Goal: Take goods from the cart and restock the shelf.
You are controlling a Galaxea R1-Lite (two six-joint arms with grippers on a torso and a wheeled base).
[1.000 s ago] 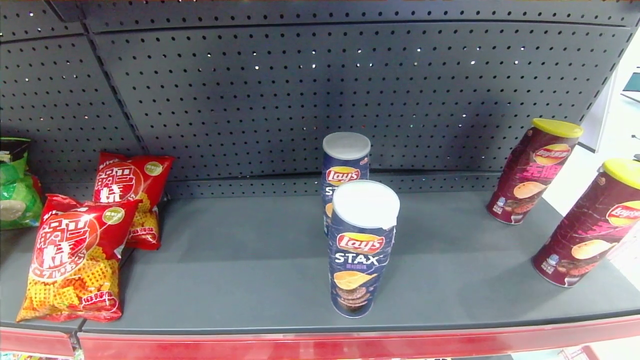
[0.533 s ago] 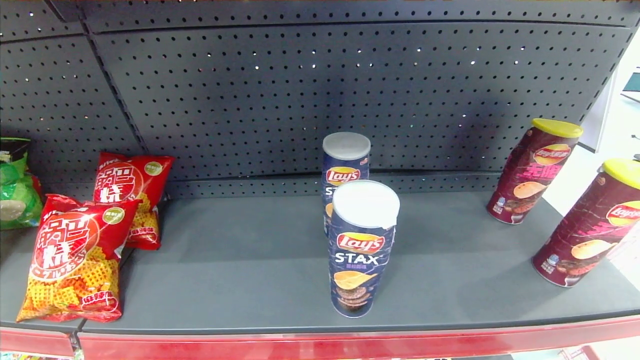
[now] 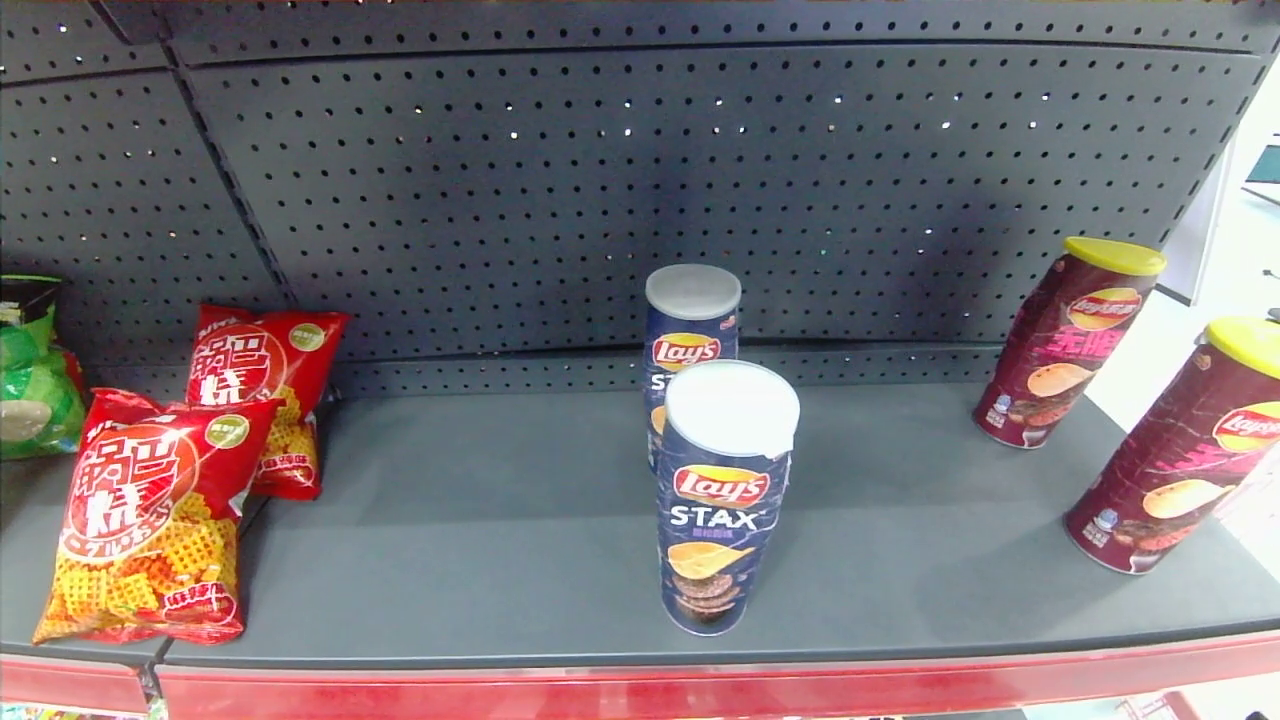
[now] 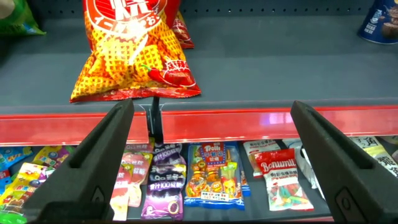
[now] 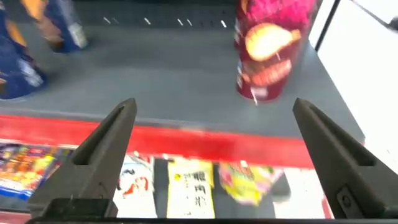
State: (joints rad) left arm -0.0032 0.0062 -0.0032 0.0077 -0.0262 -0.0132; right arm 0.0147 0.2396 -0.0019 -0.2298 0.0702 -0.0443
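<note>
While the left gripper (image 4: 212,104) hangs in front of the shelf (image 3: 480,540), level with its red front rail (image 4: 205,124), its fingers (image 4: 99,155) are spread wide with nothing between them. The right gripper (image 5: 214,102) hangs farther along the same rail, equally released and empty. On the grey shelf board two blue cans stand upright near the middle, one behind the other: the front blue can (image 3: 722,510) is well forward, and the rear blue can (image 3: 690,330) is just behind it, close to the perforated back panel (image 3: 600,200). Toward the shelf's right end are two maroon cans with yellow lids, both upright. The far maroon can (image 3: 1075,345) is near the back panel, and the near maroon can (image 3: 1180,460) is closer to the front edge; they are apart from each other and well apart from the blue pair. At the left end lie two red snack bags. The front red bag (image 3: 150,520) reaches almost to the rail and overlaps the lower part of the rear red bag (image 3: 265,390), which leans up against the back panel. Just beside them, at the head view's left edge, is a green bag (image 3: 30,380). The left wrist view faces the front red bag, and below the rail it shows a lower shelf holding small candy packets (image 4: 214,174). The right wrist view faces the near maroon can.
</note>
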